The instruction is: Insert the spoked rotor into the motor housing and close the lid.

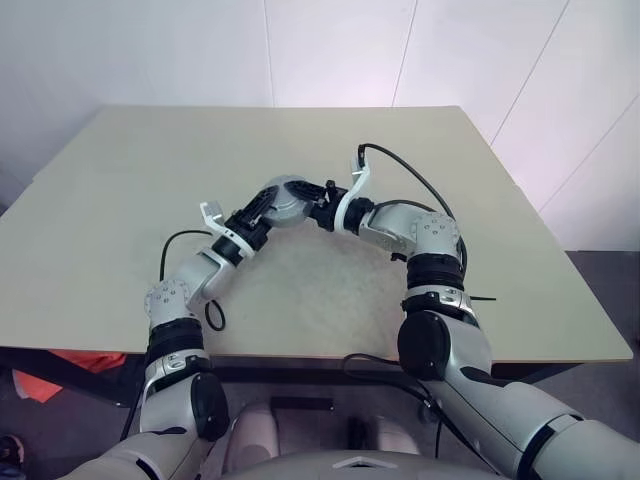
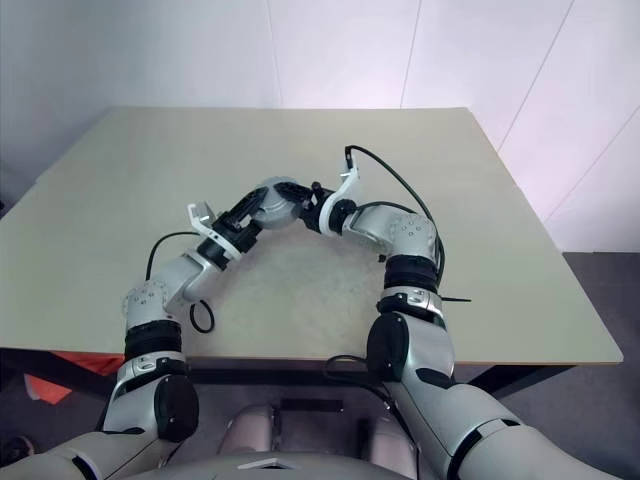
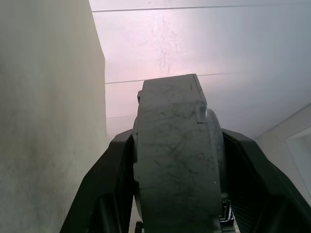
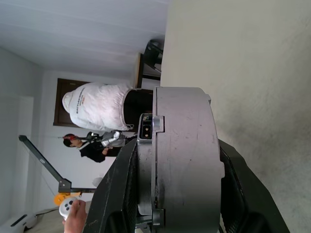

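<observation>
The motor housing [image 3: 172, 160] hangs in the air above the middle of the tabletop [image 1: 150, 180], touching nothing but the two grippers. The left gripper [image 1: 268, 205] reaches it from about 8 o'clock and the right gripper [image 1: 318, 205] from about 3 o'clock. In each wrist view the round grey body stands edge-on between the black jaws, which sit roughly half open and press against its flat faces, so both grippers appear to have hold of it. A thinner slab lies flush against one face along a straight seam, and I take that for the lid [image 4: 145, 184], already on. If so, the step in hand is passing the closed housing from the right gripper to the left. That calls for a steady hold from both sides, with the two wrists lined up so the slab is not pushed askew. The left gripper should carry the weight before the right lets go. The spoked rotor would be inside if it is fitted at all, and I cannot tell whether it is. The copper windings are hidden too. The far part of the seam is covered by the jaws, so full closure cannot be confirmed.
</observation>
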Tool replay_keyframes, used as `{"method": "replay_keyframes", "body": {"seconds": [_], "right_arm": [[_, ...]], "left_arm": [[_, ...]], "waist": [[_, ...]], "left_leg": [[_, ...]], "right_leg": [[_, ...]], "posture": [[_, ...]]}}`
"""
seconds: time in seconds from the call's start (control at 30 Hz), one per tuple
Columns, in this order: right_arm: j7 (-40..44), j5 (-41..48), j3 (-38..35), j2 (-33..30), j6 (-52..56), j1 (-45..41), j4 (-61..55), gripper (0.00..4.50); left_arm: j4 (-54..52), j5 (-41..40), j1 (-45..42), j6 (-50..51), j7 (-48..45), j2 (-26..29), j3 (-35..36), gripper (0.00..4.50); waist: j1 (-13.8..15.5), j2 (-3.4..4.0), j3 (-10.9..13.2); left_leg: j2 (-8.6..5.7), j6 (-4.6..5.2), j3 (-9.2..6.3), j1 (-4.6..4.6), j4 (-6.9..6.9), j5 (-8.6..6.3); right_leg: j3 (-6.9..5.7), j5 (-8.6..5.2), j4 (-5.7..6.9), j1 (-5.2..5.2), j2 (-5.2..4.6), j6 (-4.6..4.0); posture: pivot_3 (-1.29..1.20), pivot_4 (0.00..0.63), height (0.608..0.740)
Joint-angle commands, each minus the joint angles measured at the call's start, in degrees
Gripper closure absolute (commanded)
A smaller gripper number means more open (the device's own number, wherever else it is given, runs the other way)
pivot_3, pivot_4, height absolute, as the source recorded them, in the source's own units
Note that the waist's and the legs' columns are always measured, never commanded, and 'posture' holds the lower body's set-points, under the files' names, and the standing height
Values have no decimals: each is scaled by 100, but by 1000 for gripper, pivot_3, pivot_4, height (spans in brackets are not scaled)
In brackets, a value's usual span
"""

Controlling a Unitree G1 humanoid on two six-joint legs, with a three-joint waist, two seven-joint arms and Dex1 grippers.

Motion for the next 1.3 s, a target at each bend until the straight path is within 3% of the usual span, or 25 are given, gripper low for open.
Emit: {"method": "replay_keyframes", "body": {"seconds": [0.03, 0.1, 0.33, 0.47, 0.73, 1.03, 1.27, 1.3], "right_arm": [[142, 129, 73, -33, -174, -164, -201, 2331], [433, 59, 248, -63, -285, -103, -318, 2331], [463, -648, 663, -104, -1632, 2, -538, 119], [324, -945, 701, -120, -2290, 14, -358, 119], [431, -1027, 771, -211, -2380, 73, -189, 119], [556, -1089, 881, -252, -2379, 35, -25, 119], [649, -1122, 942, -299, -2281, -15, 166, 90], [659, -1122, 926, -323, -2236, -25, 297, 90]], "left_arm": [[-18, 10, -110, -21, -33, 86, -53, 2336], [9, -1, -118, -23, -32, 99, -42, 2336], [60, 92, -93, -163, -64, 166, 19, 2336], [101, 361, -82, -595, -60, 220, 95, 2336], [1272, 1585, -367, -3115, 237, 828, 703, 2336], [1993, 2077, -586, -3867, 65, 1177, 879, 2336], [2255, 2473, -686, -4471, 176, 1379, 985, 71], [2389, 2534, -732, -4605, 238, 1482, 1030, 31]], "waist": [[-1, 0, 0], [-1, 0, 0], [1, -1, 0], [-1, -1, 0], [-70, -6, 2], [-20, -10, 0], [-44, -11, 0], [-57, -11, 0]], "left_leg": [[0, 0, 0, 0, 1, 0], [0, 0, 0, 1, 3, 0], [1, 0, -1, 0, 5, 0], [0, 0, -1, -1, 6, 0], [3, 0, -2, 7, 6, 0], [2, 0, -4, 11, 7, 0], [4, -12, -3, 38, 6, 7], [5, -15, -2, 42, 6, 9]], "right_leg": [[0, 0, 1, 0, 0, 0], [0, 0, 3, 0, 0, 0], [0, 0, 5, 0, -1, 0], [0, 0, 5, 0, -1, 0], [0, 0, 6, -1, 2, 0], [1, 0, 11, 6, -1, -1], [2, 1, 22, 19, 0, -9], [2, 2, 22, 20, 0, -12]], "posture": [[0, 0, 740], [0, 0, 740], [0, 0, 740], [0, 0, 740], [0, 0, 740], [0, 0, 740], [0, 0, 740], [0, 0, 740]]}}
